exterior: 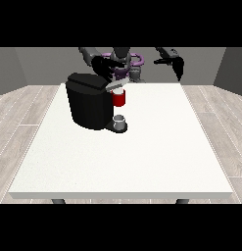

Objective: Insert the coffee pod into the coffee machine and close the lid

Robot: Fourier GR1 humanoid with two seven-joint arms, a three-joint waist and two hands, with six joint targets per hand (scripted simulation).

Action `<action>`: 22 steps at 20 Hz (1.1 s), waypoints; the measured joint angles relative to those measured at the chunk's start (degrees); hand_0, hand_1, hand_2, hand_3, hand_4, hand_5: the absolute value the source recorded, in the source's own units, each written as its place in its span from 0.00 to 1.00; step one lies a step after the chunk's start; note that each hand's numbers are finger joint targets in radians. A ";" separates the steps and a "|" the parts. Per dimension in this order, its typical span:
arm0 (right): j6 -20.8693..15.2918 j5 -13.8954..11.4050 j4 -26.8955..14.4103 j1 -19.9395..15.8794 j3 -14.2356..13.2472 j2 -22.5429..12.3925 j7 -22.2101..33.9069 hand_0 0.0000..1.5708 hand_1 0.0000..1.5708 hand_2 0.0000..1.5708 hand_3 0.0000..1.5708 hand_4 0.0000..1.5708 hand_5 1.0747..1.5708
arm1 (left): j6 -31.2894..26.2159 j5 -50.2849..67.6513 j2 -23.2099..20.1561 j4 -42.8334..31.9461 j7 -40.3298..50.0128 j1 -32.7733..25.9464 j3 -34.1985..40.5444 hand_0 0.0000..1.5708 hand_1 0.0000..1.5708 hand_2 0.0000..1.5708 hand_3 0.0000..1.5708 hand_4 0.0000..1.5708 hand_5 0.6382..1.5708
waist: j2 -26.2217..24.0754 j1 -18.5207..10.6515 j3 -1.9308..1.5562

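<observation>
My hand at the view's left (104, 67) sits over the top rear of the black box-shaped coffee machine (88, 105), upper left of centre; whether its fingers are curled I cannot tell. My hand at the view's right (178, 65) hangs in the air, upper right of the frame, well apart from the machine, fingers pointing down, holding nothing. Machine lid (90, 81) is tilted up, open. Red cylindrical part (119, 98) shows under the machine's head; it may be the coffee pod. Small grey cup (120, 120) stands below it. Large white table (142, 162) carries the machine.
</observation>
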State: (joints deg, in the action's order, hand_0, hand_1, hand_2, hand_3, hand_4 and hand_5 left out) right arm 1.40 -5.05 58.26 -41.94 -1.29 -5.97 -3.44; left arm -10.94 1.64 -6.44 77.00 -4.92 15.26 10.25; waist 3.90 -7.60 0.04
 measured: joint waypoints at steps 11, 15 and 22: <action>0.02 -2.36 -2.26 -5.94 -0.28 0.19 0.30 0.00 0.00 0.00 0.00 0.02 1.00 | 0.04 0.40 0.31 0.40 -1.33 0.60 -1.49 0.00 0.00 0.00 0.00 0.12 1.00 | 0.73 -0.94 -0.04; 0.88 -1.91 -0.69 -2.70 2.00 3.06 -2.20 0.00 0.00 0.00 0.00 0.16 1.00 | 0.99 -0.30 0.99 0.30 -2.98 -1.32 -1.88 0.00 0.00 0.00 0.00 0.09 1.00 | -1.63 0.31 -0.04; 1.11 5.39 5.17 9.25 8.05 5.44 -6.64 0.00 0.00 0.00 0.00 0.10 1.00 | 1.60 0.03 1.53 -1.59 -4.22 -3.71 -1.34 0.00 0.00 0.00 0.00 0.12 1.00 | -7.04 4.31 -0.04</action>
